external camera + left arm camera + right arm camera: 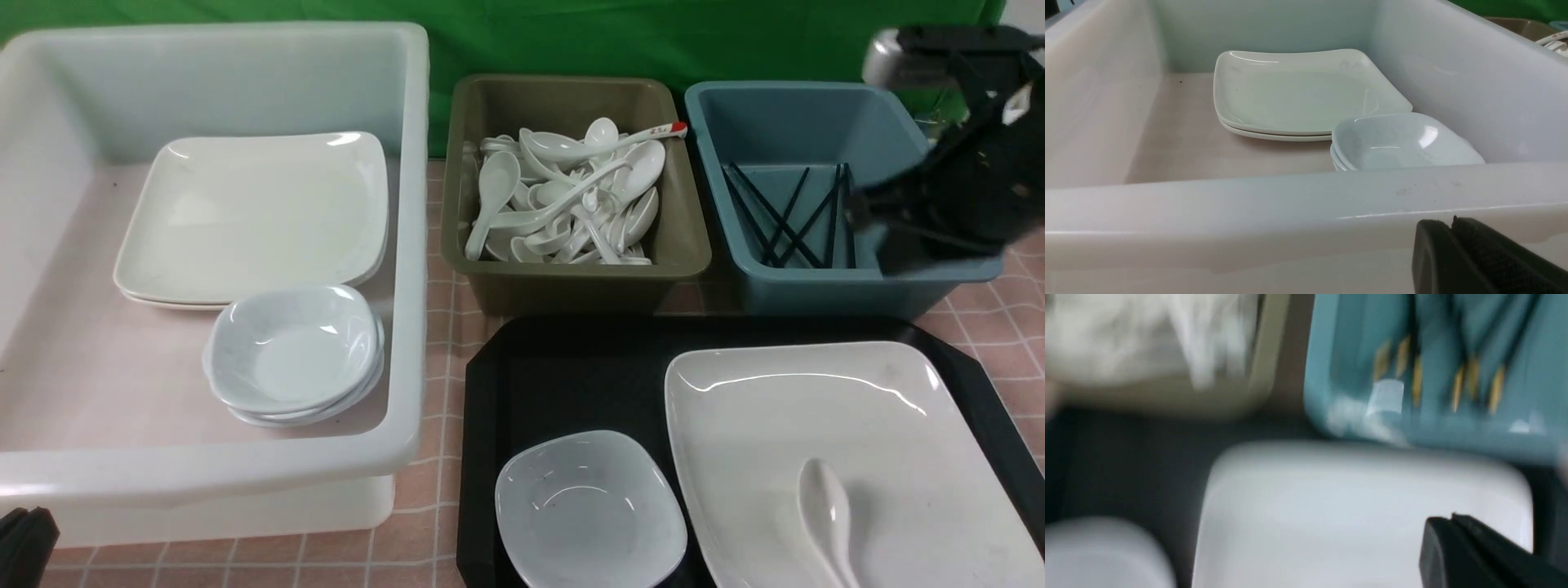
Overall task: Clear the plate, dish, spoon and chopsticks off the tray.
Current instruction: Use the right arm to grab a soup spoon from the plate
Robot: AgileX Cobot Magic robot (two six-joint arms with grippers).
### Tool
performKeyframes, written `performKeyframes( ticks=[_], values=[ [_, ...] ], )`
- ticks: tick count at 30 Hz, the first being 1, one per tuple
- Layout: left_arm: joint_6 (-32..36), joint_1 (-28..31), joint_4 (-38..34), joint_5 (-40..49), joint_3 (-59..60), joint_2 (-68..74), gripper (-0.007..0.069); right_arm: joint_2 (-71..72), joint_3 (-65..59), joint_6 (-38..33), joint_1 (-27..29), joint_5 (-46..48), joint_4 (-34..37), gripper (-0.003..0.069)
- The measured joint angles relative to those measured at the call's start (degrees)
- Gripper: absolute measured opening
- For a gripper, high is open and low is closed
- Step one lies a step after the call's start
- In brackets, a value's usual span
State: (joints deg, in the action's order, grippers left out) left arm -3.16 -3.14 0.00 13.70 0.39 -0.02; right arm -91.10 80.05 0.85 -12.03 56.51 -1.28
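Observation:
The black tray (522,367) lies at the front right. On it sit the large cream plate (816,408) and, to its left, the small bluish dish (588,510). The white spoon (829,518) rests in the plate near the front edge. Several black chopsticks (788,216) lie crossed in the blue tub (784,114). My right gripper (861,216), blurred, hangs at that tub's right side; in the right wrist view it (1447,520) is shut and empty above the plate (1351,518). My left gripper (1449,222) is shut and empty, low outside the white bin's near wall (1290,204).
The big white bin (408,245) on the left holds stacked plates (253,216) and stacked dishes (294,351). An olive tub (571,278) behind the tray is full of white spoons, one with a red-tipped handle (665,131). A green backdrop stands behind the tubs.

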Motion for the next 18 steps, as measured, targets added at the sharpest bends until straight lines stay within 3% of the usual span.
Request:
performKeyframes(
  ticks=[3, 8, 11, 13, 18],
  values=[
    [0.0, 0.0, 0.0, 0.0, 0.0, 0.0, 0.002, 4.95, -5.63, 0.94, -1.25, 6.75, 0.19, 0.003],
    [0.0, 0.0, 0.0, 0.0, 0.0, 0.0, 0.002, 8.75, -17.37, 2.02, -4.37, 2.19, 2.2, 0.0055],
    [0.0, 0.0, 0.0, 0.0, 0.0, 0.0, 0.002, 8.84, -22.8, 2.68, -6.91, -1.32, 3.08, 0.0127],
    [0.0, 0.0, 0.3, 0.0, 0.0, 0.0, 0.002, 8.25, -28.08, 3.03, -9.73, -5.95, 3.61, 0.0257],
    [0.0, 0.0, 0.0, 0.0, 0.0, 0.0, 0.002, 5.29, -30.96, 3.17, -11.71, -11.27, 3.62, 0.0453]
  ],
)
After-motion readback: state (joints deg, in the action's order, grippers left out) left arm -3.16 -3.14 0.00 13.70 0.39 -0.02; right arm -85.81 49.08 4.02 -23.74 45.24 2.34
